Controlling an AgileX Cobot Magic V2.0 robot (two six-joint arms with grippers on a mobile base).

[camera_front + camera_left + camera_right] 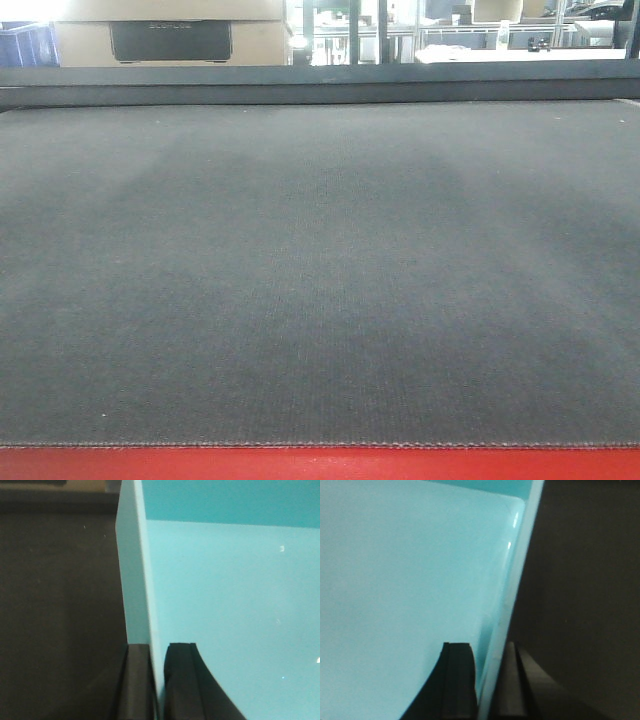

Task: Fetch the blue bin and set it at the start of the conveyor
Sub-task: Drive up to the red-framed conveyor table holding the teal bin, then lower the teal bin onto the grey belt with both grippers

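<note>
Pale blue plastic fills both wrist views. It is the blue bin (230, 610), seen from very close. The left gripper (156, 685) is clamped on the bin's left wall. One black finger (134, 685) is on the outside of the wall and the other is inside the bin. The thin wall is pinched between them. The right gripper (487, 685) grips the right wall the same way, with one finger inside and one outside. So both grippers hold the bin, one on each side.

On the outside of each wall you can see the dark belt (320, 280). The bin is over the belt, but I cannot tell if its bottom touches the belt or hangs above it.

The front view shows the belt, wide and flat and dark grey, with a fine woven look. A red strip (320, 465) runs along its near edge. A dark rail (320, 85) runs along its far edge. Past the rail, far off to the left, stands a cardboard box (80, 45) with a dark panel on it.
</note>
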